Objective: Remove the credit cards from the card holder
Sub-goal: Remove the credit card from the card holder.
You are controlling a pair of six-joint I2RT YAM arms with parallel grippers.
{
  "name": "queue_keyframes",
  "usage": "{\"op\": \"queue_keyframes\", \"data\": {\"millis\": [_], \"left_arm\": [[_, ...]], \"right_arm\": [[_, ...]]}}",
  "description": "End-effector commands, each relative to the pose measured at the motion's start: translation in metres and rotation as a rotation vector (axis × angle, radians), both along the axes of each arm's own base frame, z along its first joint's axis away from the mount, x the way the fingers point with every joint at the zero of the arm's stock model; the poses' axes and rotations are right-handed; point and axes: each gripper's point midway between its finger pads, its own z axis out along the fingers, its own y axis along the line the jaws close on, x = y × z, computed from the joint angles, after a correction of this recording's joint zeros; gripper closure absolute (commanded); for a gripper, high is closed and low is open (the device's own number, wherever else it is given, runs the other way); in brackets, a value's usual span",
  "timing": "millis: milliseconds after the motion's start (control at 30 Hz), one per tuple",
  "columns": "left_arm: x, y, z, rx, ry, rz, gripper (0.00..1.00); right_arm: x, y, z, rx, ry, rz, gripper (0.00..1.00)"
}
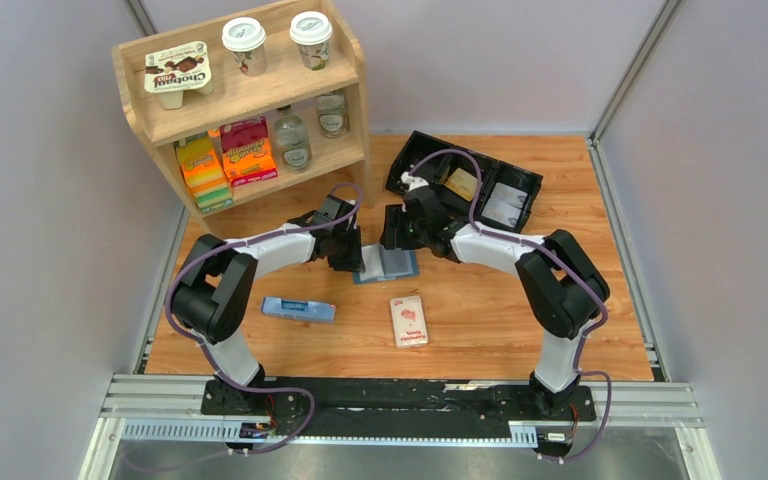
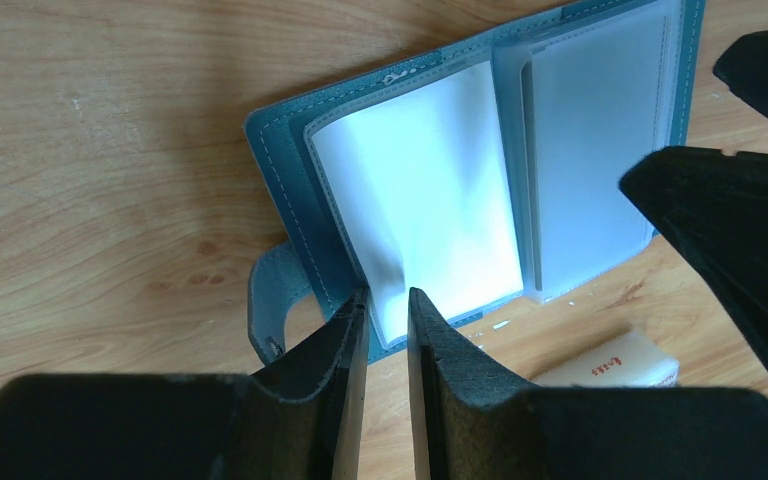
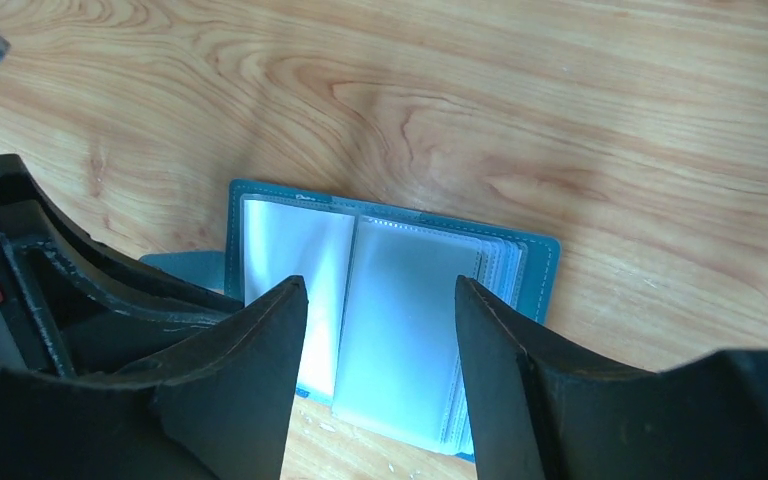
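**Two-panel card holder (image 1: 388,264), lying open**

Teal stitched cover, leather-look, with glossy clear sleeves; flat at the middle of the counter (image 1: 500,320). Right fingers (image 3: 260,340) spread, straddling the sleeves. Left fingers (image 2: 345,350) nearly together at its edge; whether they pinch it cannot be told. Tan card (image 1: 462,184) and grey card (image 1: 505,204): thin rectangles in a black tray (image 1: 428,150) at the back. Counter wood-grained, smooth; grey walls (image 1: 50,200) around.

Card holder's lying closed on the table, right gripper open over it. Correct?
Not closed. The card holder lies spread open, as the right wrist view shows. The rest holds: the right gripper is open over it.
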Motion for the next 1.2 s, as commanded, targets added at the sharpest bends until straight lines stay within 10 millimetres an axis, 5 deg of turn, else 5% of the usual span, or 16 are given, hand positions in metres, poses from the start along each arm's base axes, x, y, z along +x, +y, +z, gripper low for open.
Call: {"op": "queue_keyframes", "data": {"millis": [0,400,800,1167], "left_arm": [[0.002,-0.002,0.002,-0.017,-0.007,0.007,0.72],[0.002,-0.003,0.0,-0.021,-0.001,0.006,0.72],[0.002,-0.005,0.0,-0.045,-0.005,0.017,0.72],[0.005,0.011,0.029,-0.148,-0.121,0.145,0.71]], "right_arm": [[0.006,0.013,0.0,0.005,-0.018,0.04,0.42],[-0.005,0.01,-0.017,-0.013,0.035,0.067,0.44],[-0.037,0.049,-0.005,0.206,0.188,0.202,0.49],[-0.037,0.085,0.016,0.374,0.229,0.28,0.5]]}}
